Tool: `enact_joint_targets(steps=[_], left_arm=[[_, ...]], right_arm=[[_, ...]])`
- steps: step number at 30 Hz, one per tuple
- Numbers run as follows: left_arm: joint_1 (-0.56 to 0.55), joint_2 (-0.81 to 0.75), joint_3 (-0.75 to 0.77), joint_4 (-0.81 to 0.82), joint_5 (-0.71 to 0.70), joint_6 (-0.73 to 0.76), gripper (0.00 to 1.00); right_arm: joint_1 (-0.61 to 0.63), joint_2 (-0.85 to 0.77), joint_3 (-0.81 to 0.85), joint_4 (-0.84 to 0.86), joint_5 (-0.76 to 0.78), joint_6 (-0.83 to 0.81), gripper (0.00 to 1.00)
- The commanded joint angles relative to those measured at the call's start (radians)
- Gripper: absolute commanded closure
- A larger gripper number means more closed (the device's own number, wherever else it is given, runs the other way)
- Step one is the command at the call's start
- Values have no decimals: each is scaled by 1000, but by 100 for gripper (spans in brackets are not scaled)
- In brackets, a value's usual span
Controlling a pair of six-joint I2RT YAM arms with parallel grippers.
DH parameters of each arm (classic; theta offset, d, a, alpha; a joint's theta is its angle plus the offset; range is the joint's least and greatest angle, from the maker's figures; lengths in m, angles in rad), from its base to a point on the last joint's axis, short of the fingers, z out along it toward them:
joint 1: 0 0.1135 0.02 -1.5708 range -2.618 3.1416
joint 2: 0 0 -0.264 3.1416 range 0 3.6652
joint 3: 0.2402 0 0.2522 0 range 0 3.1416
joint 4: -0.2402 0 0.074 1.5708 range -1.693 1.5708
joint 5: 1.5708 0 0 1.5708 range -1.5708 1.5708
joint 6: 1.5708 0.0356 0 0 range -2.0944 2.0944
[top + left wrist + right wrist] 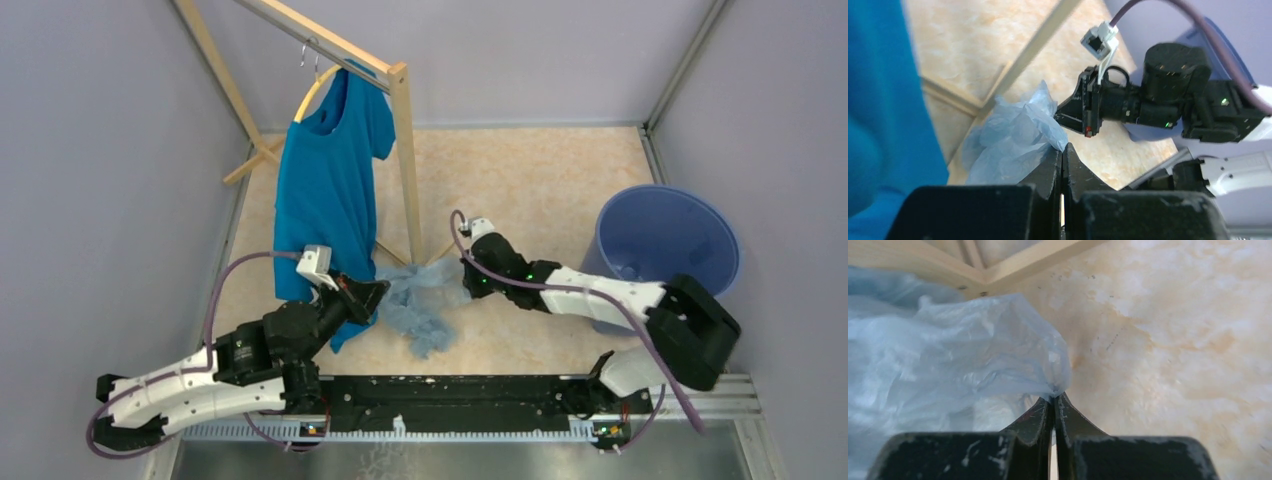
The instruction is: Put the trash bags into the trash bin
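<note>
The pale-blue trash bag (420, 300) hangs crumpled between my two arms. My left gripper (378, 292) is at its left edge, jaws closed with a corner of the film at their tip (1062, 148). My right gripper (458, 272) is at its right edge, shut on a bunched fold of the bag (1054, 396). The bag fills the left of the right wrist view (948, 355) and lies just left of the fingers in the left wrist view (1008, 145). The round blue trash bin (665, 245) stands empty at the far right, behind the right arm.
A teal T-shirt (325, 190) hangs from a wooden rack (405, 160) just behind the left gripper and fills the left of the left wrist view (878, 100). The rack's base bars (998, 265) lie by the bag. Grey walls enclose the floor.
</note>
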Motion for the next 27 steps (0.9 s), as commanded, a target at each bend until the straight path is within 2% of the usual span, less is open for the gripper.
enact_joint_targets(steps=[1, 5, 8, 10, 13, 19, 22, 24, 26, 27], left_arm=[[0, 78, 89, 249, 187, 202, 100], [0, 242, 193, 317, 309, 279, 100], [0, 372, 251, 307, 287, 256, 100], [0, 444, 258, 313, 251, 214, 100], [0, 529, 288, 355, 278, 223, 100], [0, 671, 425, 320, 225, 246, 100], [0, 722, 629, 331, 272, 392, 100], [0, 729, 777, 405, 434, 499, 100], [0, 712, 834, 536, 595, 541, 100], [-1, 702, 837, 583, 652, 554, 100]], right_arm=[[9, -299, 81, -217, 51, -19, 100], [9, -525, 135, -412, 58, -19, 100], [6, -617, 117, -471, 82, -2, 100], [-2, -631, 89, -484, 91, 30, 100], [-9, -606, 86, -494, 69, 66, 100], [-47, -564, 175, -559, 92, 74, 100], [-116, -543, 408, -684, 134, -2, 100], [-123, -548, 704, -744, 152, -82, 100], [-123, -582, 911, -728, 24, -141, 100], [-123, -616, 947, -675, -54, -156, 100]])
